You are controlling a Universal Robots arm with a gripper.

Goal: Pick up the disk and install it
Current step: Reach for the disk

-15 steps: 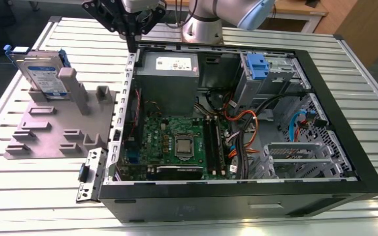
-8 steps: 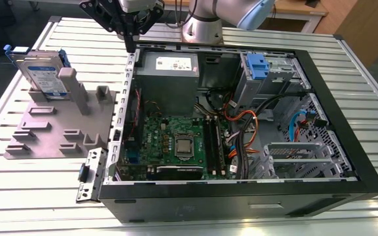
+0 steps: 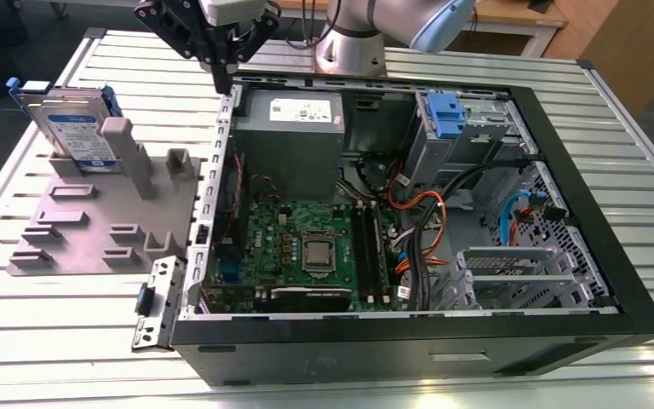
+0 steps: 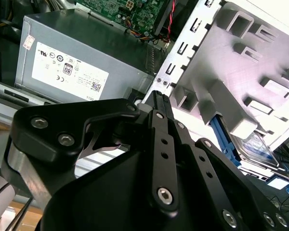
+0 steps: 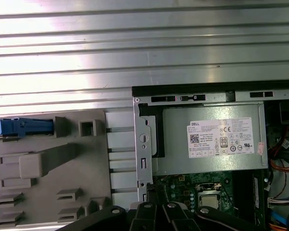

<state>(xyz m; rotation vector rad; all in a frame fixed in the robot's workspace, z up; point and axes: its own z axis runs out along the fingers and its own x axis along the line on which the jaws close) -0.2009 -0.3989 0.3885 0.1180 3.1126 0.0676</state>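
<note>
End effector hangs over the open computer case's wall, at the corner by the power supply. Its fingers look closed tip to tip, nothing between them; the second wrist view shows the same, end effector pinched together and empty. No contact with anything.

Disk is not yet picked. It stands upright on edge in the grey fixture on the slatted tabletop, outside the case, off to the exterior view's left of the end effector, near but apart. One blue rail is uppermost, label face outward. The first wrist view catches the disk edge-on at the fixture's end; the second wrist view has the disk behind a fixture post.

Judgement: step in hand is the approach for the pick. Doing it well calls for:
- fingers spread wider than the disk's thickness before descending
- a straight-down approach, clear of the fixture's posts
- pads on the flat faces or rails, centred so it won't swing
- lifting straight up out of the slot

Drive cage with its blue latch sits at the case's far corner.
</note>
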